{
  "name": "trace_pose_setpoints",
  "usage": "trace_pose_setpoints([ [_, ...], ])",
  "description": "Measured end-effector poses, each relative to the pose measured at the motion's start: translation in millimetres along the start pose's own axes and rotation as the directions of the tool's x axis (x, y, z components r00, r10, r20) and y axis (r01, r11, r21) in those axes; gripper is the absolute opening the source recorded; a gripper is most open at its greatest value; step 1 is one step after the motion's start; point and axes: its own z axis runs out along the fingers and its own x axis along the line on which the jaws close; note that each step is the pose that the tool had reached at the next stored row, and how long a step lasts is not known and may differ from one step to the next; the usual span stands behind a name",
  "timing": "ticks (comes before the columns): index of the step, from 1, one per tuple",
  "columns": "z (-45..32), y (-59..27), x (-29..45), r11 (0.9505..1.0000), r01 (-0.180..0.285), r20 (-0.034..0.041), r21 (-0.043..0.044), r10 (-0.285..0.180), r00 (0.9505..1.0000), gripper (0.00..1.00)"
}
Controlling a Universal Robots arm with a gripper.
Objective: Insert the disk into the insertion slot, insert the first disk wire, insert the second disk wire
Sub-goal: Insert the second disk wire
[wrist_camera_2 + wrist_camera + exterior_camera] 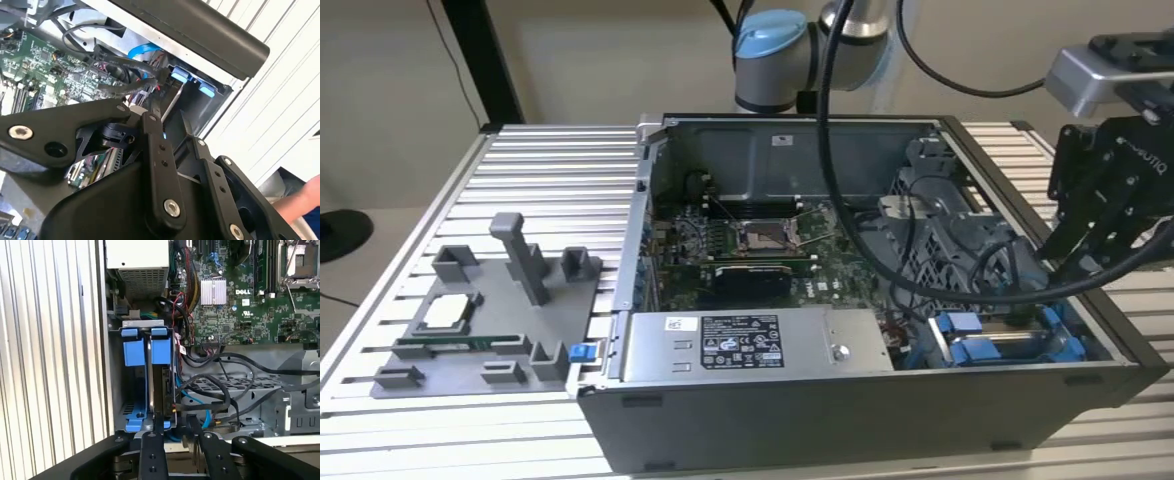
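Observation:
The disk stands edge-on inside the insertion slot, with the blue ends of its frame showing. The slot is the grey drive bay at the near corner of the open computer case, on the exterior view's right. My gripper hangs above the case's end rim, just beyond the bay, open, its black fingers clear of the disk. Through the gap I see the bay's interior. Black cables and a thin blue cable lie loose beside the bay. I cannot tell whether any is plugged into the disk.
The grey power-supply box lies along the case's front, and the motherboard is behind it. A grey fixture with parts stands on the ribbed table at the exterior view's left. A person's hand is near the case's outer side.

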Motion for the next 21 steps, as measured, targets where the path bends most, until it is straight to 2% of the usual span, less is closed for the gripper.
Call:
trace_pose_setpoints([
  [2, -4.3, 0.0, -0.2, 1.0000, 0.000, -0.0001, 0.0000, 0.000, 1.0000, 1.00],
  [10, -4.6, 0.1, -0.1, 1.0000, 0.000, 0.0000, 0.0004, 0.000, 1.0000, 1.00],
  [14, -9.6, 0.0, -0.3, 1.0000, 0.000, 0.0000, 0.0004, 0.000, 1.0000, 1.00],
  [18, -8.1, -1.9, -1.7, 1.0000, 0.000, 0.0000, 0.0004, 0.000, 1.0000, 1.00],
  [21, -2.6, -10.6, -4.5, 1.0000, 0.000, -0.0002, 0.0002, 0.000, 1.0000, 1.00],
])
